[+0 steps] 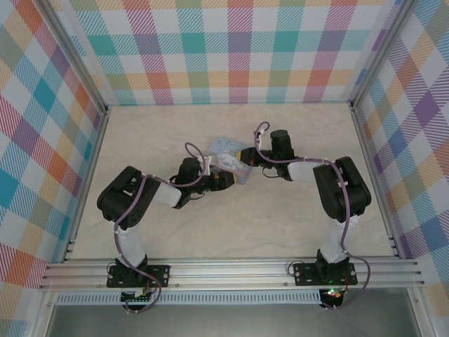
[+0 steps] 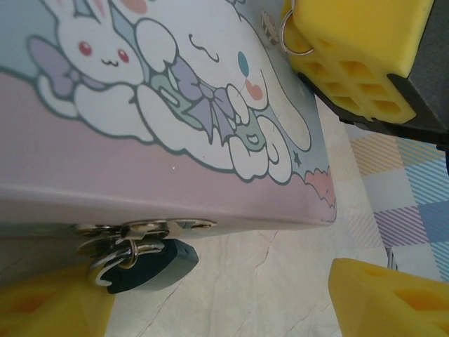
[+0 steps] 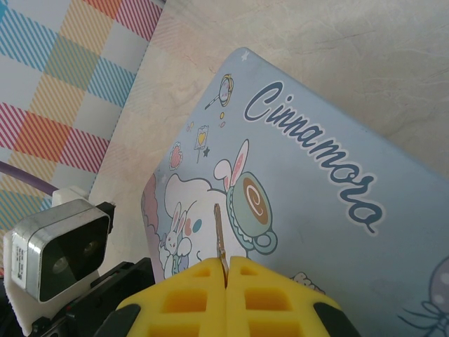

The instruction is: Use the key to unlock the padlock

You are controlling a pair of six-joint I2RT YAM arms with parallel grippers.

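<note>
The dark teal padlock (image 2: 151, 265) hangs by its metal shackle from the hasp (image 2: 140, 228) on the front of the pastel cartoon tin (image 2: 175, 105). My left gripper (image 2: 210, 289) is open, low at the tin's front. Its left finger (image 2: 42, 309) sits right under the padlock and its right finger (image 2: 393, 298) is far to the side. My right gripper (image 3: 226, 270) is shut on the thin key (image 3: 219, 235), whose blade points out over the tin's lid (image 3: 316, 175). From the top view, both grippers (image 1: 226, 180) (image 1: 247, 156) meet at the tin (image 1: 226, 151).
In the left wrist view the right gripper's yellow fingers (image 2: 358, 49) hover above the tin's far corner, with a key ring (image 2: 287, 31) beside them. The left wrist camera (image 3: 59, 253) is close to the tin's left. Checked walls (image 1: 231, 49) enclose the marble table (image 1: 231, 232).
</note>
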